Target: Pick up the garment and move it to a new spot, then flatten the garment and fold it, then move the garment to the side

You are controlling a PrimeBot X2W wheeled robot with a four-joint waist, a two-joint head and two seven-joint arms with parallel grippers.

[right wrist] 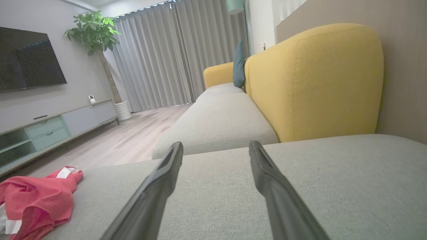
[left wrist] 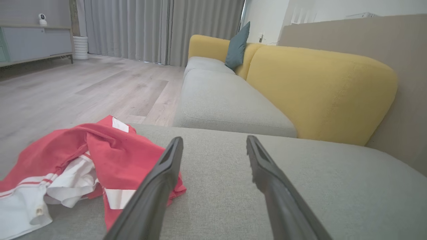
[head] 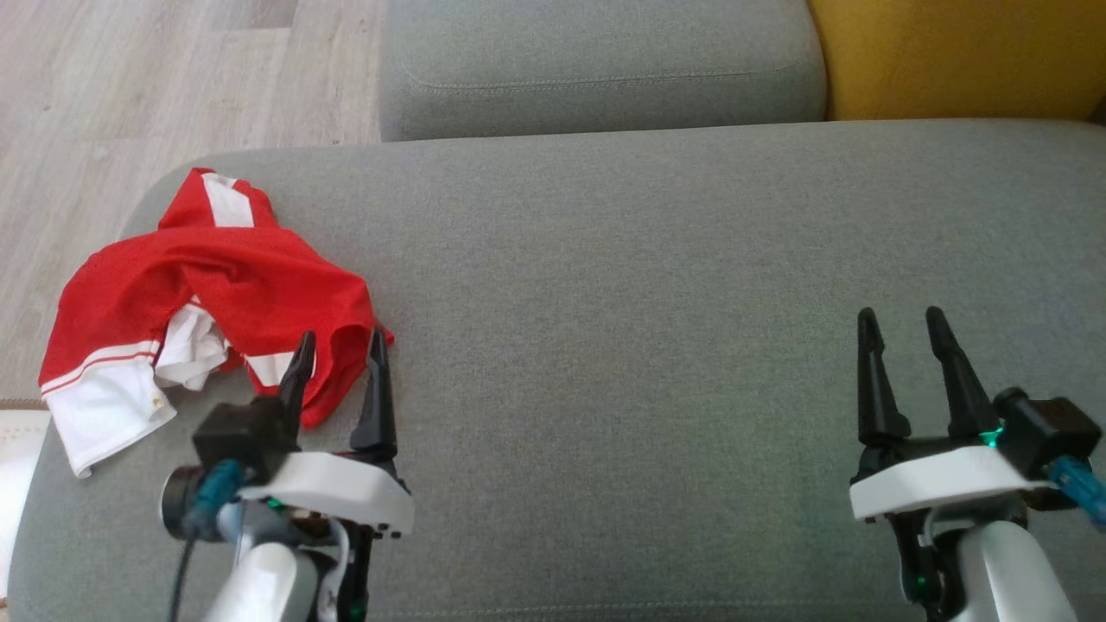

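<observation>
Seemingly, the parted left gripper hovers beside the garment.

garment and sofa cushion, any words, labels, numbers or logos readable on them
No readable text anywhere in these views.
garment: red with white stripes and panels, no lettering or logo visible.
sofa cushion: plain grey fabric, no tag or print.
</observation>
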